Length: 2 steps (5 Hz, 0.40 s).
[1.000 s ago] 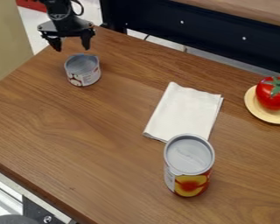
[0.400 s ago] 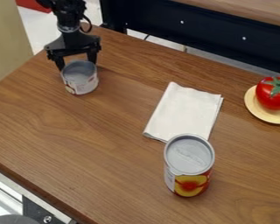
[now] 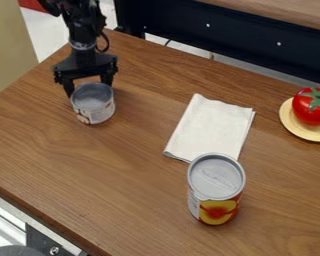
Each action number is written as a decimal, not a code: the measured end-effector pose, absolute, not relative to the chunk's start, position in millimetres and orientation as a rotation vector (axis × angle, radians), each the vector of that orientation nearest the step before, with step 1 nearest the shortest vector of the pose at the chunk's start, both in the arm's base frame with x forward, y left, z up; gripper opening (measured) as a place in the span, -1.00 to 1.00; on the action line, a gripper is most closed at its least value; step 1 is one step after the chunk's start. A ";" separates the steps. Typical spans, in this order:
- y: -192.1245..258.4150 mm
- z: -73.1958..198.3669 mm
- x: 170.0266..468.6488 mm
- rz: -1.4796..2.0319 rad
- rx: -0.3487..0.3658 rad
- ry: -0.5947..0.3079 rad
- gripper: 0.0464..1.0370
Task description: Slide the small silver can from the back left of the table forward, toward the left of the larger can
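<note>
On the wooden table [image 3: 109, 175], a folded white cloth [image 3: 211, 127] is laid flat between the small can [image 3: 92, 104] at the upper left and the red tomato [image 3: 311, 107] at the right edge. The tomato is held on a pale yellow plate [image 3: 293, 127]. The cloth's near end is partly hidden by a tall can [image 3: 216, 190], stood upright; whether the two touch cannot be told. Nothing is set between the small can and the cloth but bare wood.

The small can is stood upright, its round grey top faced upward and its long axis vertical. Part of its printed label is turned toward the camera, at the lower left of its side. Its far side is straddled by the black gripper [image 3: 89, 89], whose fingers are spread, one at each side; whether the can is touched by them cannot be told.
</note>
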State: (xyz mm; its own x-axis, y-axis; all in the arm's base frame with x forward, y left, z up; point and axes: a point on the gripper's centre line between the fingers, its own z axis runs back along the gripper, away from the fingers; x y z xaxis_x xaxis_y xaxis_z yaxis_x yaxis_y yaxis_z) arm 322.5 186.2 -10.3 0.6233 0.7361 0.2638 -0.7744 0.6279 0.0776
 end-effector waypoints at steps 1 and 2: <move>170.8 -9.8 301.3 0.841 0.169 -0.195 0.92; 156.5 -8.5 284.0 0.804 0.159 -0.180 0.92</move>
